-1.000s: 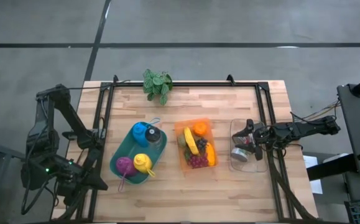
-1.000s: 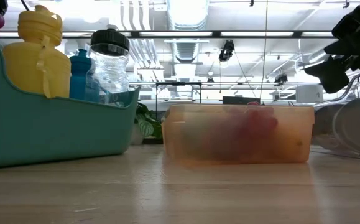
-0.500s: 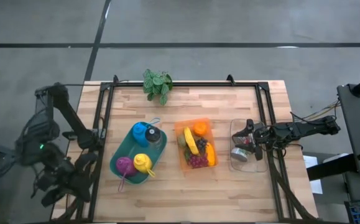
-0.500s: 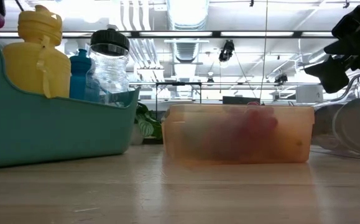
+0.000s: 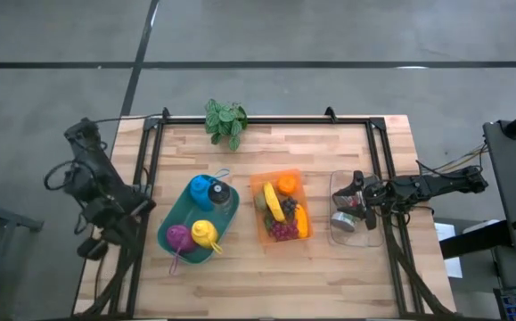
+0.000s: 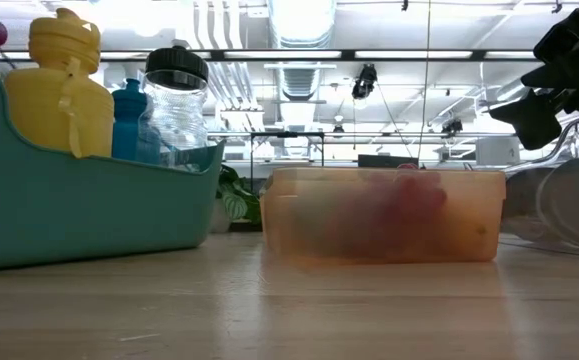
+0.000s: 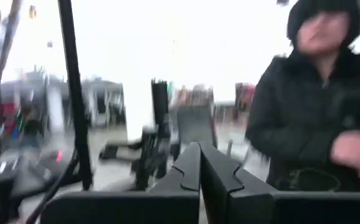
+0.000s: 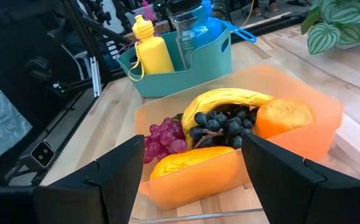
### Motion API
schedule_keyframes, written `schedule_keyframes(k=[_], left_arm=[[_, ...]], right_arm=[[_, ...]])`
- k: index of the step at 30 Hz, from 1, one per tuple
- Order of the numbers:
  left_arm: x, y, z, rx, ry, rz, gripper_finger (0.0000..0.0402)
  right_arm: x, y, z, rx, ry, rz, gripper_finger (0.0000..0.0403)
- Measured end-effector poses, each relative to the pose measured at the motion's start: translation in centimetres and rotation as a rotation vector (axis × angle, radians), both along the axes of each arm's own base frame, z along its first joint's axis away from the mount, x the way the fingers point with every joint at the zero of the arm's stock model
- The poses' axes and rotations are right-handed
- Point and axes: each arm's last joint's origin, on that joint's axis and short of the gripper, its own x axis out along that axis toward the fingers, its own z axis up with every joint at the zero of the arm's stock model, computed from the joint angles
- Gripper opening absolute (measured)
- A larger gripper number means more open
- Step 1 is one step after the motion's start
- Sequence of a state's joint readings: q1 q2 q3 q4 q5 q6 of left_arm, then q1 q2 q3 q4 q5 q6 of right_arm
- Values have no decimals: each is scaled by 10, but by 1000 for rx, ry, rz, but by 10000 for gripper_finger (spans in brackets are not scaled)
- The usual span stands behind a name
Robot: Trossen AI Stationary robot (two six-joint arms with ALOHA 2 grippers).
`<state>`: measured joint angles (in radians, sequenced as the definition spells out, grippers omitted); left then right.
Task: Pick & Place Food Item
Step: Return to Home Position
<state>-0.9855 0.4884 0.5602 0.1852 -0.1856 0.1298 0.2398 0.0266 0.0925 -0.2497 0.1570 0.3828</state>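
Observation:
An orange tub (image 5: 282, 207) at mid-table holds a banana (image 8: 229, 99), dark grapes (image 8: 220, 124), red grapes (image 8: 164, 140), an orange (image 8: 283, 115) and a yellow-orange fruit (image 8: 189, 158). My right gripper (image 8: 192, 186) stands open over a clear container (image 5: 356, 223) to the tub's right, pointing level at the tub, with nothing between its fingers. It also shows in the high view (image 5: 357, 198). My left arm (image 5: 106, 209) is folded at the table's left edge. Its gripper (image 7: 199, 165) is shut on nothing and points slightly upward into the room.
A teal caddy (image 5: 195, 221) left of the tub carries yellow (image 8: 152, 50), blue and clear bottles. A potted plant (image 5: 226, 120) stands at the far edge. A black frame (image 5: 146, 178) runs along both table sides. A person in dark clothes (image 7: 310, 112) is beyond the table.
My left arm has swung in from beyond the table's left side toward that edge and folded back, rising a little while its gripper tips upward. My right arm and all the objects have kept still.

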Motion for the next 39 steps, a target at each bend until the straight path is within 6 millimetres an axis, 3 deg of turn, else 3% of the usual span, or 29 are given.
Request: schedule_keyframes(k=[5, 14, 21, 26, 39], left_arm=[[-11, 15, -48, -97, -106, -19, 2], [-21, 30, -112, -212, -209, -22, 2], [-20, 23, -124, -95, -151, -111, 2], [-18, 16, -148, 121, -15, -194, 2], [-18, 14, -159, 199, 58, -221, 2]], right_arm=[[0, 0, 0, 0, 0, 0, 267], [0, 0, 0, 0, 0, 0, 267], [0, 0, 0, 0, 1, 1, 267], [0, 0, 0, 0, 0, 0, 267], [0, 0, 0, 0, 1, 0, 267]])
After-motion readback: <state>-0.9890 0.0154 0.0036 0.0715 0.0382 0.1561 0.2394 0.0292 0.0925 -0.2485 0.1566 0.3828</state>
